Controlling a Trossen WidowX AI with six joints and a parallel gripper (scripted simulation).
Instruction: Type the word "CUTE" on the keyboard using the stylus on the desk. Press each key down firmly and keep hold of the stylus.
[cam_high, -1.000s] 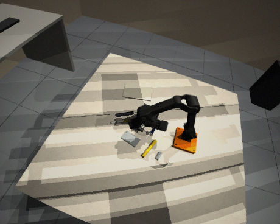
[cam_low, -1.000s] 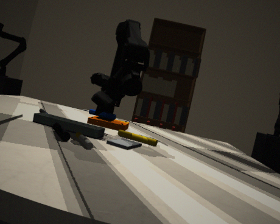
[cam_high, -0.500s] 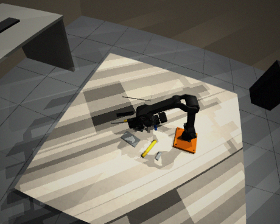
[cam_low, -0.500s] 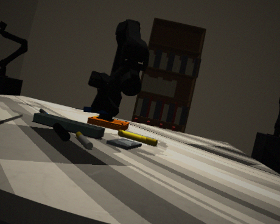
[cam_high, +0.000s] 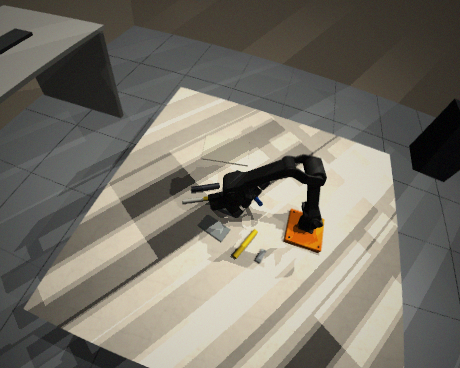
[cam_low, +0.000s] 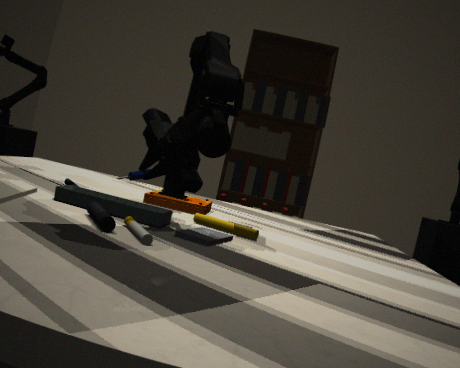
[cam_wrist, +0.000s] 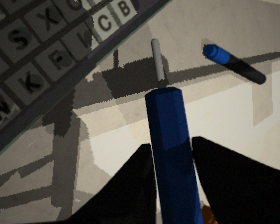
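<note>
My gripper (cam_wrist: 171, 149) (cam_high: 229, 202) is shut on the blue stylus (cam_wrist: 167, 115), which points forward with its thin grey tip (cam_wrist: 158, 60) bare. The tip hangs over the desk just beside the keyboard's near edge, close to the C and B keys. The keyboard (cam_wrist: 102, 52) fills the upper left of the wrist view, with the keys C (cam_wrist: 105, 22), B, X, S and K readable. In the exterior view the keyboard (cam_low: 112, 205) is a long dark bar in front of the arm. In the top view the arm covers most of it.
A black pen with a blue cap (cam_wrist: 235, 62) lies on the desk right of the stylus tip. A black marker (cam_high: 205, 188) (cam_low: 100, 216), a white pen (cam_high: 195, 200) (cam_low: 138, 230), a grey pad (cam_high: 215, 228) (cam_low: 204, 235) and a yellow marker (cam_high: 244, 244) (cam_low: 226, 226) lie nearby. The arm stands on an orange base (cam_high: 304, 230).
</note>
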